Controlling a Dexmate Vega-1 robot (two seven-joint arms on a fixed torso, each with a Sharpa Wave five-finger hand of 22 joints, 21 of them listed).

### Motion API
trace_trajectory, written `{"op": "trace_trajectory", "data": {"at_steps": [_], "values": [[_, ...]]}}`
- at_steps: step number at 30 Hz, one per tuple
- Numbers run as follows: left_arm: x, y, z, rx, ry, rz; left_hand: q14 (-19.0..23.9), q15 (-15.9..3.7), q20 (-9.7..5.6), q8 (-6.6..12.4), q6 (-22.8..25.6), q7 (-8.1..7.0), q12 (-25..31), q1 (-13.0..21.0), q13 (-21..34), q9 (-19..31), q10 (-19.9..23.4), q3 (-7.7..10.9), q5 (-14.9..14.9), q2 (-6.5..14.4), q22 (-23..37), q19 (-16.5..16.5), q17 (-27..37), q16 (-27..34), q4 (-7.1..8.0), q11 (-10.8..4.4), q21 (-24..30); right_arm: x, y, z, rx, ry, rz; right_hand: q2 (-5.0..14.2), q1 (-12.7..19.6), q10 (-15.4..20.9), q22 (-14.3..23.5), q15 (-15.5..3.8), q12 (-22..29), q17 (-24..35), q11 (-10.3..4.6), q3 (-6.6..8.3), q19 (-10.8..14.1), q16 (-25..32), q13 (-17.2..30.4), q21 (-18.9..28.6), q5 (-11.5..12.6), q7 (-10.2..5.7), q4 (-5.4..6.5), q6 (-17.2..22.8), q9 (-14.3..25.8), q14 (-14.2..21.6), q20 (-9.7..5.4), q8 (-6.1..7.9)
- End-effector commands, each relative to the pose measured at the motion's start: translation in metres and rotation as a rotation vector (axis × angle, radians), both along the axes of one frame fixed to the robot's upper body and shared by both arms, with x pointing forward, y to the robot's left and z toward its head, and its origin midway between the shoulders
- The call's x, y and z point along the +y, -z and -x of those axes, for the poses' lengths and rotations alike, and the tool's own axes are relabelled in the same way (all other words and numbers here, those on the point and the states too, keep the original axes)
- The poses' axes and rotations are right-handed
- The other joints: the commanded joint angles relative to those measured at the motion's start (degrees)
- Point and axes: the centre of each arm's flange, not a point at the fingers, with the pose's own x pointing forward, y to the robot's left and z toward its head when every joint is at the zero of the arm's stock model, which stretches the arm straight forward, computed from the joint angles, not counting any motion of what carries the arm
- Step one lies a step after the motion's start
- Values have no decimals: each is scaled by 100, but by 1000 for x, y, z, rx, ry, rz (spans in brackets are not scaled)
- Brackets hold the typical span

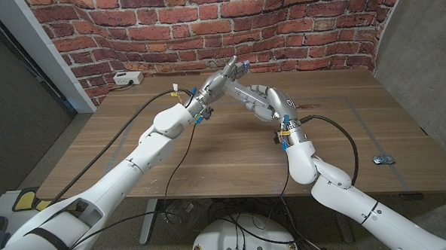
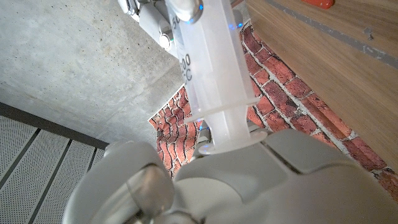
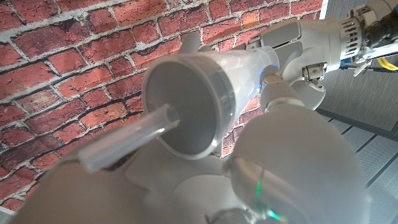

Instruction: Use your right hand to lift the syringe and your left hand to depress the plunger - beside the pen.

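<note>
i have the syringe (image 1: pixel 239 89) lifted above the middle of the tabletop (image 1: pixel 343 120), between my two hands, tilted. the right robot hand (image 1: pixel 261 101) is closed around the barrel. in the right wrist view i look at the nozzle end of the barrel, with the clear tip pointing toward the camera. the left robot hand (image 1: pixel 222 77) is at the plunger end. in the left wrist view the plunger rod comes out of the barrel flange and its end plate seems to lie against my left hand, so i judge this hand is pressing on the plunger and not gripping it.

the syringe is a big one of cloudy plastic, with printed marks on the side. i think it is light and stiff, but smooth, so it can slip or turn in the fingers when i push. the good place to hold is the barrel just under the flange, so the flange stops it from sliding. the push must go straight along the rod, otherwise the rod may bend sideways.

on the tabletop i see a small dark object (image 1: pixel 383 159) near the right edge and a white box (image 1: pixel 127 79) at the far left corner, both well apart from the hands. nothing stands in the way. i cannot pick out the pen in these views.
</note>
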Motion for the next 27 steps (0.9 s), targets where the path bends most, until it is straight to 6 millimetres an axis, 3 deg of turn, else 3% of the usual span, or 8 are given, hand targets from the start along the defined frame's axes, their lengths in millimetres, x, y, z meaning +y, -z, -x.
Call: {"op": "trace_trajectory", "data": {"at_steps": [1, 27], "values": [[0, 1, 2, -3, -5, -4, -13, -19, -9, -16, 10, -49, 20, 9, 16, 17, -21, 2, -40, 18, 21, -41, 24, -2, 27, -10, 8, -2, 2, 0, 2, 7, -8, 858, 813, 443, 17, -409, 35, 24, -372, 396, -23, -13, 15, 39, 27, -779, 329, 795, 28, 117, -575, 15], [22, 0, 9, -15, -42, 28, -12, -17, -5, -17, 5, -46, 23, 12, 15, 17, -22, 2, -45, 22, 21, -48, 24, 0, 31, -5, 12, -5, 4, 5, 8, 40, 12, 855, 808, 450, 6, -410, 33, 26, -391, 402, -58, -13, 18, 107, 25, -784, 323, 800, 31, 118, -575, 14]]}}
